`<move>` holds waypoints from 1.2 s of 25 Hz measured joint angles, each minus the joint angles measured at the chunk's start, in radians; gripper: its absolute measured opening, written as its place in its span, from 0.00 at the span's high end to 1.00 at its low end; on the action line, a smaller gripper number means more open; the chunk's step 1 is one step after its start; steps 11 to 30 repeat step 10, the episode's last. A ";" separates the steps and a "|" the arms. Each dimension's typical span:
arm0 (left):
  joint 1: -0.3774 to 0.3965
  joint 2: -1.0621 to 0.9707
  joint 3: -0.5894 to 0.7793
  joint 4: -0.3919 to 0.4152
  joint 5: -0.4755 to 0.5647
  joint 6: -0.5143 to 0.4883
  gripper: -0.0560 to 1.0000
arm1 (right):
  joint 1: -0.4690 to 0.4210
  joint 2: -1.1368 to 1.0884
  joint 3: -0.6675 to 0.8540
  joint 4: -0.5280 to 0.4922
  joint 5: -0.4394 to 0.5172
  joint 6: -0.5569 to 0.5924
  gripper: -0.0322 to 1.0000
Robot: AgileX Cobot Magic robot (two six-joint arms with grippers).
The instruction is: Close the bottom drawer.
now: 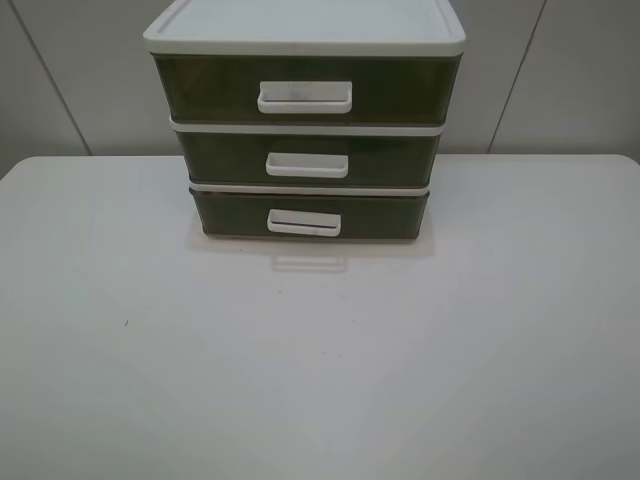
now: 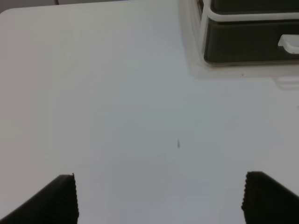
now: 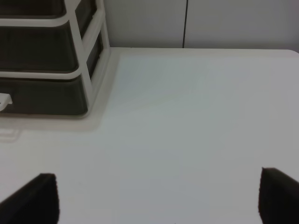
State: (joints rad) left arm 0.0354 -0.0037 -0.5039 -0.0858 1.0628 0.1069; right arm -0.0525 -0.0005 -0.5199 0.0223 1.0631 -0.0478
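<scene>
Standing at about 12 o'clock on the white table (image 1: 320, 380), against the pale wall panels, is a white-framed three-drawer unit (image 1: 305, 30) with smoky olive-brown translucent fronts. Its taller top drawer (image 1: 200, 88) carries the widest white loop handle, the middle drawer (image 1: 215, 157) a narrower one, and the bottom drawer (image 1: 230, 215) sits lowest, resting at table level with its white rectangular handle (image 1: 304, 223) facing 6 o'clock. From the high view the bottom drawer's front lies about flush with the frame above it, with its handle casting a faint reflection on the tabletop just in front. The fronts are too dark to show whether any drawer holds anything.

Neither arm appears in the high view. The left wrist view shows the left gripper (image 2: 159, 198) hovering over bare tabletop, its two dark fingers (image 2: 60, 198) set wide apart with nothing between them; the unit's lower corner and a bit of the bottom drawer's handle lie well ahead of it, toward the unit's left end. A tiny dark speck (image 2: 178, 143) marks the table between gripper and unit. The right wrist view shows the right gripper (image 3: 159, 200) likewise spread wide and empty above the table, with the unit's right end well ahead and off to one side.
</scene>
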 joint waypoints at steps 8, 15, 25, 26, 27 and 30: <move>0.000 0.000 0.000 0.000 0.000 0.000 0.27 | 0.000 0.000 0.000 0.000 0.000 0.002 0.26; 0.000 0.000 0.000 0.000 0.000 0.000 0.27 | 0.000 0.000 0.000 0.000 0.000 0.004 0.26; 0.000 0.000 0.000 0.000 0.000 0.000 0.27 | 0.000 0.000 0.000 0.000 0.000 0.004 0.26; 0.000 0.000 0.000 0.000 0.000 0.000 0.27 | 0.000 0.000 0.000 0.000 0.000 0.004 0.26; 0.000 0.000 0.000 0.000 0.000 0.000 0.27 | 0.000 0.000 0.000 0.000 0.000 0.004 0.26; 0.000 0.000 0.000 0.000 0.000 0.000 0.27 | 0.000 0.000 0.000 0.000 0.000 0.004 0.26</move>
